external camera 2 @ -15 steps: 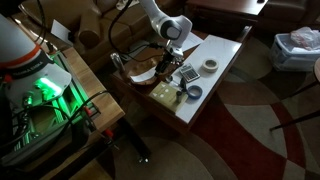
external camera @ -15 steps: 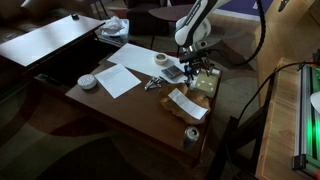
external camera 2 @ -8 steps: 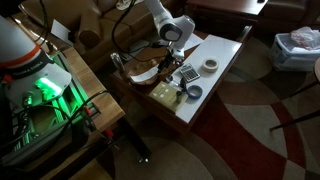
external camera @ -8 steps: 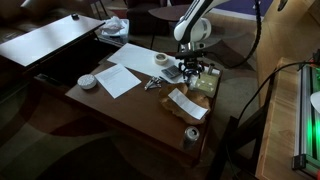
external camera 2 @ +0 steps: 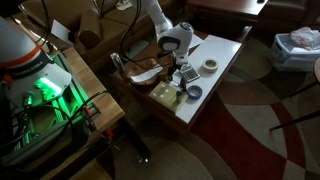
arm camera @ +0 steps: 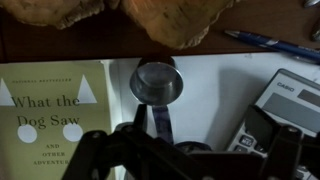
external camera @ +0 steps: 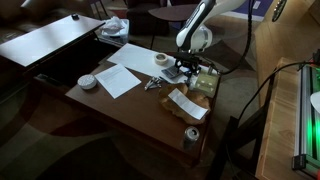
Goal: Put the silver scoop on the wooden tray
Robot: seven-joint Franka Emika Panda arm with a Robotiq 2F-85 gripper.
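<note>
The hand (arm camera: 187,146), fingers spread, hovers over the silver scoop (arm camera: 157,82) between a book (arm camera: 55,110) and a calculator (arm camera: 287,96).

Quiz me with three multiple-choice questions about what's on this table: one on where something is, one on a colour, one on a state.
1. The silver scoop lies:
A. between the book and the calculator
B. inside a cup
C. on the floor

2. The pen is:
A. red
B. blue
C. green

3. The book is:
A. open
B. standing on edge
C. shut, cover up

Answers:
1 A, the wrist view shows it flanked by both.
2 B, its barrel is blue.
3 C, its title faces the camera.
</note>
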